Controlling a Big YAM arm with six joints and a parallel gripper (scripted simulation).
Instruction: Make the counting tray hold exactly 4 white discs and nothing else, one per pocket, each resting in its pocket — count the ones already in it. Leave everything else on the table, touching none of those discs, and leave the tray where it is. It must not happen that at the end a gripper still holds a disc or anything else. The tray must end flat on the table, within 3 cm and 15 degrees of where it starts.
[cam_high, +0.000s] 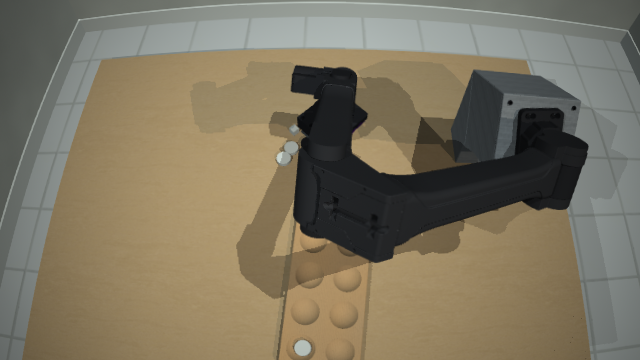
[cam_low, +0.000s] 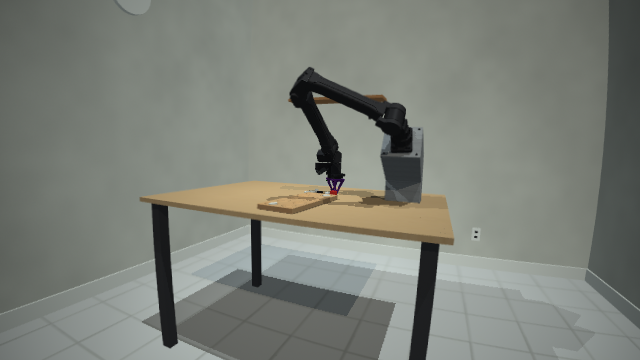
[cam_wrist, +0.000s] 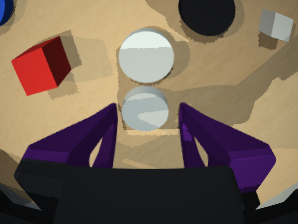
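Observation:
The wooden counting tray (cam_high: 322, 300) lies at the front middle of the table, its far end under my arm. One white disc (cam_high: 302, 348) rests in its near left pocket; the other visible pockets are empty. In the wrist view my purple-fingered gripper (cam_wrist: 148, 115) is low over the table and open. A white disc (cam_wrist: 145, 108) lies between the fingers with a gap on each side. A second white disc (cam_wrist: 147, 55) lies just beyond it. Two white discs (cam_high: 287, 152) show left of the arm in the top view. The gripper also shows in the exterior view (cam_low: 335, 189).
The grey base pedestal (cam_high: 515, 117) stands at the back right.

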